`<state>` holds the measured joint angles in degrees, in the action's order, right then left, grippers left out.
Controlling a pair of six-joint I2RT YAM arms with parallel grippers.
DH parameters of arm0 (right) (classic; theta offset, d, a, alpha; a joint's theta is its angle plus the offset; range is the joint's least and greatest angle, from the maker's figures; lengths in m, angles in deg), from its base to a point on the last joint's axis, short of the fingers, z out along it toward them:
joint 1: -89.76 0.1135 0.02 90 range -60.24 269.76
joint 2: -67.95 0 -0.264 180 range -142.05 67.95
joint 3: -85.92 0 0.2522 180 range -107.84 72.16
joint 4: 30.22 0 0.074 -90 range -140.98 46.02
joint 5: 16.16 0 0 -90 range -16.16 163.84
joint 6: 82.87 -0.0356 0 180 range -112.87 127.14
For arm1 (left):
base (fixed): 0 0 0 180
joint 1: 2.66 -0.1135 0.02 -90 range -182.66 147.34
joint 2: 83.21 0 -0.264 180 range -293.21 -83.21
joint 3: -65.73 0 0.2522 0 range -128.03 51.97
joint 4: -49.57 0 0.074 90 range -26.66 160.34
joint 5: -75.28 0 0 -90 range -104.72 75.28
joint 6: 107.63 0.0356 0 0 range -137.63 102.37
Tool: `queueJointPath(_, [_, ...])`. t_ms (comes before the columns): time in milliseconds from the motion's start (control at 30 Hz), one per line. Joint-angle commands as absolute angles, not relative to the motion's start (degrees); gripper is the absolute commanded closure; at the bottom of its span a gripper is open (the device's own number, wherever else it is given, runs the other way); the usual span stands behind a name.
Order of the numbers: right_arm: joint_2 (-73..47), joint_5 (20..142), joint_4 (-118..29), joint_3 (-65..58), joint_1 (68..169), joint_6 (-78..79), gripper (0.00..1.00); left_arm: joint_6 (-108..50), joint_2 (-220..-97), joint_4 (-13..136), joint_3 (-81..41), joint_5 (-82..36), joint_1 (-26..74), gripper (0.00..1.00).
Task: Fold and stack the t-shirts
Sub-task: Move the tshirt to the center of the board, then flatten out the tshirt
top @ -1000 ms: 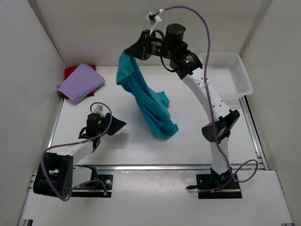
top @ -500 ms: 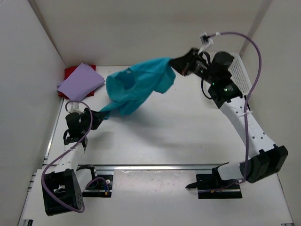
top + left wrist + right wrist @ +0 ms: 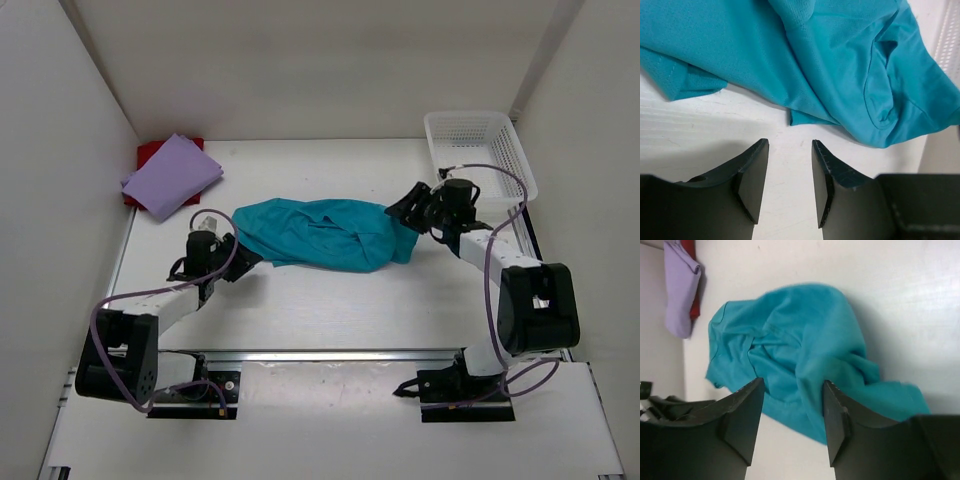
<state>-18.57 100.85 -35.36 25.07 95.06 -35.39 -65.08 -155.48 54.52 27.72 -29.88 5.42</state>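
The teal t-shirt [image 3: 320, 233] lies crumpled in a long heap across the middle of the table, also filling the left wrist view [image 3: 830, 60] and the right wrist view [image 3: 790, 360]. My left gripper [image 3: 243, 262] sits low at the shirt's left end, open, with bare table between its fingers [image 3: 789, 145]. At the shirt's right end my right gripper [image 3: 408, 208] is open, its fingers just off the cloth [image 3: 792, 385]. The lavender t-shirt [image 3: 172, 175] lies folded on top of the red t-shirt [image 3: 150, 153] in the far left corner.
A white mesh basket [image 3: 480, 155] stands at the far right corner, close behind the right arm. White walls enclose the table on three sides. A metal rail [image 3: 330, 352] runs along the near edge.
The right gripper swung the teal shirt down from the air, laid it across the table and opened, letting it go. The left gripper ended about where it began, at the shirt's left end.
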Motion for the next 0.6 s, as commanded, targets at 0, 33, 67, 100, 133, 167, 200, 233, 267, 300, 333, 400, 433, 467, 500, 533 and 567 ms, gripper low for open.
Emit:
queueJointPath(0, [-14.50,87.70,-40.70,17.95,99.50,-23.05,0.51,-63.08,-154.40,54.02,27.45,-23.35,7.79,0.49])
queueJointPath(33, [-13.88,82.42,-43.60,17.15,101.00,-20.49,0.46,-63.16,-154.31,53.76,28.41,-22.63,7.98,0.48])
queueJointPath(67, [-14.22,78.80,-45.37,16.19,102.84,-19.07,0.46,-63.42,-155.00,52.45,28.68,-23.06,7.89,0.47])
queueJointPath(100, [-14.05,77.72,-46.17,15.74,105.12,-16.53,0.47,-63.77,-155.79,51.65,28.42,-23.50,7.89,0.48])
queueJointPath(133, [-15.01,74.49,-48.09,14.26,105.84,-14.77,0.49,-63.78,-157.37,51.38,27.98,-23.77,8.15,0.48])
queueJointPath(167, [-15.97,70.37,-49.68,13.90,108.20,-14.05,0.56,-64.47,-159.12,50.95,27.89,-24.03,8.42,0.46])
queueJointPath(200, [-16.59,70.06,-49.87,12.76,109.87,-12.39,0.70,-65.09,-160.01,50.07,27.46,-24.38,8.33,0.46])
queueJointPath(233, [-18.69,71.89,-50.13,11.97,110.67,-10.46,0.74,-65.36,-161.85,49.54,27.36,-24.99,7.98,0.45])
queueJointPath(267, [-20.54,71.99,-51.79,10.48,111.38,-10.10,0.86,-66.58,-164.04,47.71,27.97,-26.22,6.85,0.45])
queueJointPath(300, [-21.42,71.47,-53.11,8.38,112.60,-9.13,0.94,-67.72,-164.85,45.52,27.89,-27.36,6.84,0.45])
queueJointPath(333, [-22.82,69.81,-53.38,7.48,114.09,-8.52,0.98,-68.43,-166.42,44.36,28.07,-28.16,5.79,0.45])
queueJointPath(400, [-24.68,72.42,-51.73,7.74,115.07,-6.32,0.91,-69.83,-168.10,42.07,27.63,-28.16,5.78,0.43])
queueJointPath(433, [-25.82,76.18,-50.67,7.04,114.81,-6.23,0.81,-70.02,-169.15,41.98,27.19,-27.82,6.04,0.41])
queueJointPath(467, [-27.83,77.43,-51.18,5.47,114.55,-6.40,0.76,-70.19,-170.12,41.28,26.93,-27.47,6.13,0.40])
queueJointPath(500, [-30.20,76.31,-52.84,4.50,114.46,-6.05,0.66,-70.98,-171.00,40.58,26.32,-27.37,6.22,0.39])
queueJointPath(533, [-30.92,75.34,-53.64,3.18,114.37,-5.70,0.59,-71.42,-171.44,40.05,25.96,-27.29,6.05,0.39])
queueJointPath(567, [-32.40,73.86,-54.43,3.00,114.20,-5.52,0.56,-71.68,-172.32,39.44,25.09,-27.29,6.22,0.39])
